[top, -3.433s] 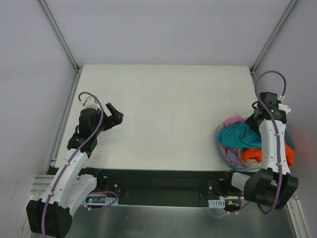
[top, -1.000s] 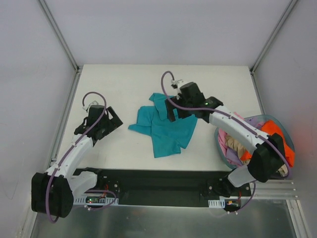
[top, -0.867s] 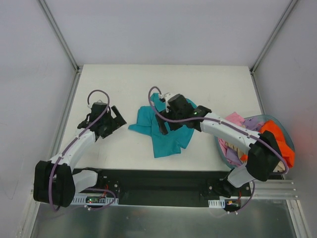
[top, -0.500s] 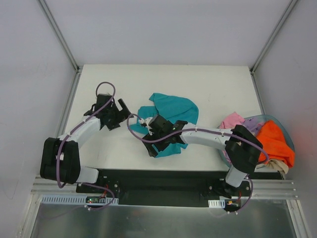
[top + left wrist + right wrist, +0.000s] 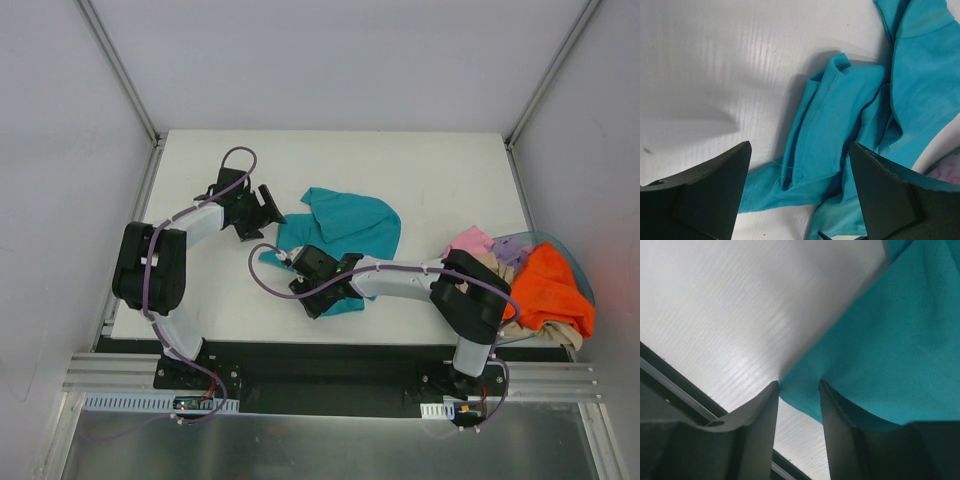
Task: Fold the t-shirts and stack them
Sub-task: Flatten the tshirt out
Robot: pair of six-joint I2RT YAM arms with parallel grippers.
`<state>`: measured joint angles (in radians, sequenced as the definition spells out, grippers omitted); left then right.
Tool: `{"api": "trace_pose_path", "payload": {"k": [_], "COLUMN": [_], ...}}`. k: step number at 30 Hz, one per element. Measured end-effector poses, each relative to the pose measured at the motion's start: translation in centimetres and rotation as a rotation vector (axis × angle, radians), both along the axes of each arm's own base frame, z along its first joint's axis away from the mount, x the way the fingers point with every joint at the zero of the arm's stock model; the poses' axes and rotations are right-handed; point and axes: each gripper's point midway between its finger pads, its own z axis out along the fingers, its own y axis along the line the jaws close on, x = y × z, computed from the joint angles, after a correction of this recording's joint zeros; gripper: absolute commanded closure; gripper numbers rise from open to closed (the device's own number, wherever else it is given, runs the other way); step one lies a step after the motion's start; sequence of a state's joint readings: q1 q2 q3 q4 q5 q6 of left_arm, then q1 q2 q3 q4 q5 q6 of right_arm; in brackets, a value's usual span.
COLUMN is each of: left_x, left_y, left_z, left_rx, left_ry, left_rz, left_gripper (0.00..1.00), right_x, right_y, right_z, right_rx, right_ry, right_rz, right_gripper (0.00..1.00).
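teal t-shirt (image 5: 350, 222) | crumpled (partly spread), centre | orange t-shirt (image 5: 548, 290), pink t-shirt (image 5: 468, 243) | heaped far right

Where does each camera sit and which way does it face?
Top external: above and behind the bases, looking down on the table, left arm, right arm, teal t-shirt.
Left wrist: on left arm, looking down past open left gripper at the shirt's bunched edge.
Right wrist: low over the table, right gripper straddling the shirt's edge.
Shared: all show the teal t-shirt.

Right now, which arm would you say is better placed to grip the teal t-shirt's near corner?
Right: the right claw straddles that corner of the teal t-shirt; the left claw hovers farther away.
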<state>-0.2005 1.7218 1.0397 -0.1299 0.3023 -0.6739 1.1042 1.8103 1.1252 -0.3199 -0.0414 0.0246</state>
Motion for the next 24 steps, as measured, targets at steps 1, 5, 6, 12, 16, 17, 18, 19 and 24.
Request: {"api": "trace_pose_path", "payload": {"k": [1,5,6,12,16,17,18,19,24], "left_x": [0.4,1.4,1.6,1.8,1.9,2.0,2.1,2.1,2.0], "left_y": [-0.3,-1.3,-1.4,-2.0,-2.2,-2.4,-2.6,-2.9,-3.8], "left_z": [-0.1,-0.6,-0.7,-2.1,-2.4,-2.6,-2.6,-2.7,-2.5], "left_rx": [-0.002,0.004,0.006,0.014,0.018,0.016,0.011,0.008,-0.001], "left_ry": [-0.001,-0.003,-0.002,0.012,0.016,0.017,0.017,0.018,0.004], "left_rz": [-0.008,-0.035,-0.042,-0.071,-0.087,-0.098,-0.106,-0.117,-0.165], "left_gripper": [0.22,0.24,0.25,0.49,0.69,0.72,0.74,0.78,1.00], "right_x": [0.1,0.9,1.1,2.2,4.2,4.8,5.4,5.9,8.2], "right_y": [-0.1,-0.8,-1.0,-2.7,-3.7,-4.0,-4.2,-4.5,-6.2], "right_z": [-0.1,-0.3,-0.4,0.4,3.1,4.1,5.1,6.1,8.9], "right_rx": [-0.005,-0.023,-0.028,-0.046,0.009,0.032,0.056,0.080,0.141], "right_ry": [-0.008,-0.049,-0.061,-0.104,-0.137,-0.149,-0.162,-0.174,-0.218], "right_rz": [-0.006,-0.049,-0.060,-0.126,-0.197,-0.217,-0.235,-0.254,-0.333], "right_gripper": [0.79,0.94,0.97,0.99,0.99,0.99,0.99,0.99,0.99]}}
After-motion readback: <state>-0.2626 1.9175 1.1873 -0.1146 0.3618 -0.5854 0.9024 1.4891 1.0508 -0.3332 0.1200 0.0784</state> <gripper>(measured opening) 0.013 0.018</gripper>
